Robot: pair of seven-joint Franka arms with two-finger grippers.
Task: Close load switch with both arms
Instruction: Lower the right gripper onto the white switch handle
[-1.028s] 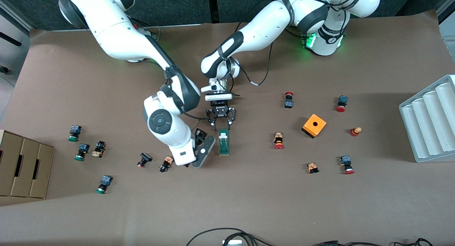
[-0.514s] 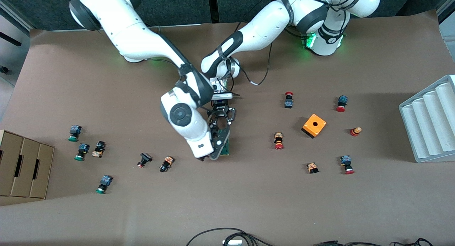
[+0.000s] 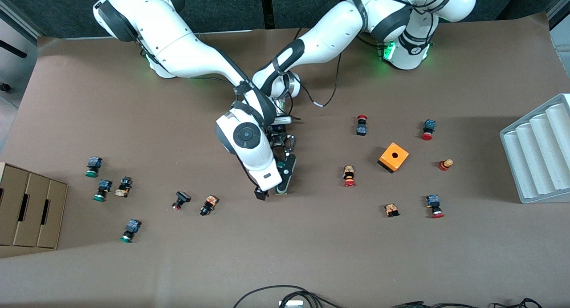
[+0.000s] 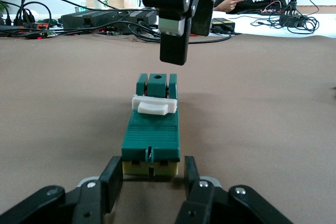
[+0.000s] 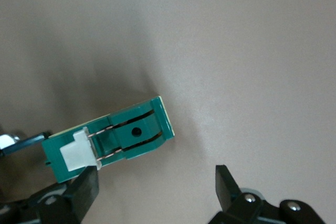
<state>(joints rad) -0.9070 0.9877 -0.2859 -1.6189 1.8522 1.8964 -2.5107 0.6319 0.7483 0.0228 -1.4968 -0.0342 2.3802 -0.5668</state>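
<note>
Green load switch [image 4: 152,137] not yet clamped at one end by left end effector [image 4: 152,179]; right end effector [image 5: 157,192] spread wide above it.

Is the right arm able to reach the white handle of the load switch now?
Probably yes: the right gripper hangs open right above the load switch, nothing covers its white handle, and the left gripper is only closing around the other end.

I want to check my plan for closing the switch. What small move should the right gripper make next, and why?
Probably lower the open right gripper toward the white handle. It hangs above the load switch, not touching, while the left gripper is still closing around the switch's end, so the body isn't braced yet.
</note>
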